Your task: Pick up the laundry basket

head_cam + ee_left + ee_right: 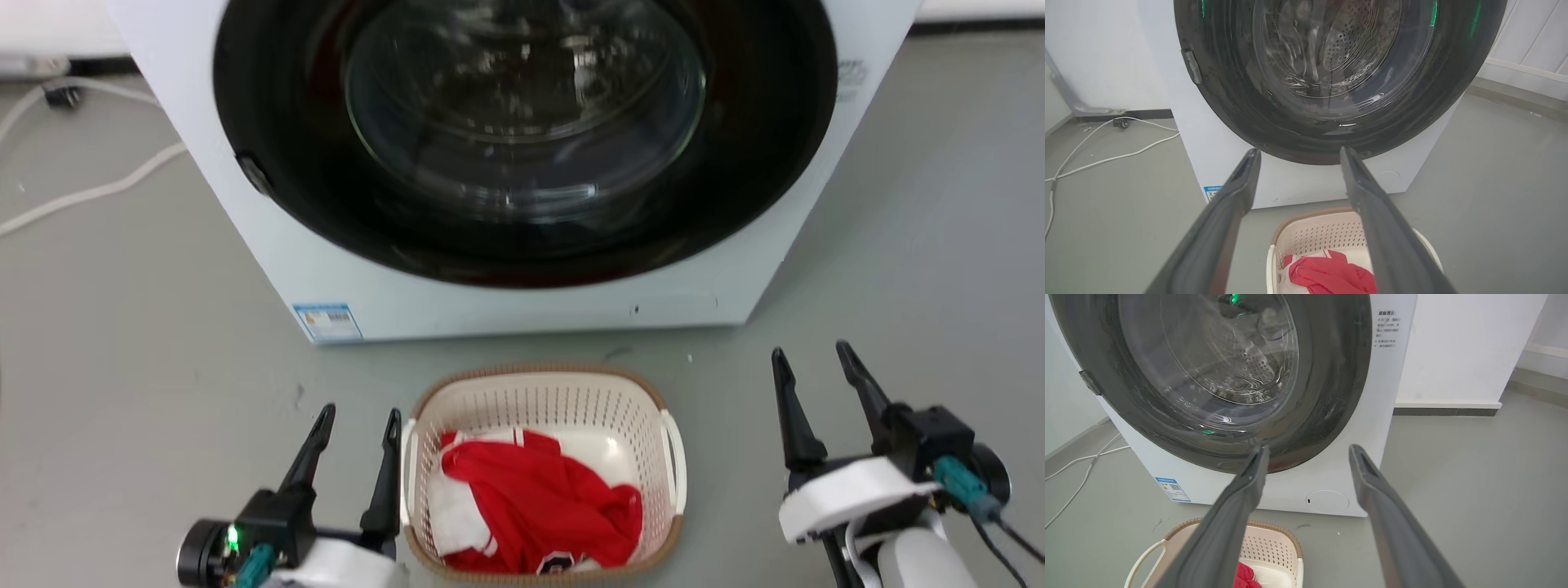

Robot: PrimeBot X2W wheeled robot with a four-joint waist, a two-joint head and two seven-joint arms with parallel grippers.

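I am holding my left gripper (362,410) at lower left and right gripper (809,349) at lower right, both spread open and empty, flanking the laundry basket (539,398) sitting at bottom centre with a red garment (539,494) inside, a washing machine (269,245) standing beyond.

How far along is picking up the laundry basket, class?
Done: both open grippers flank the laundry basket, the left gripper close beside its left handle, the right gripper farther off. In hand: nothing; neither grips it. Left: grasp the handles and lift; the basket sits on the grey floor, red garment inside.
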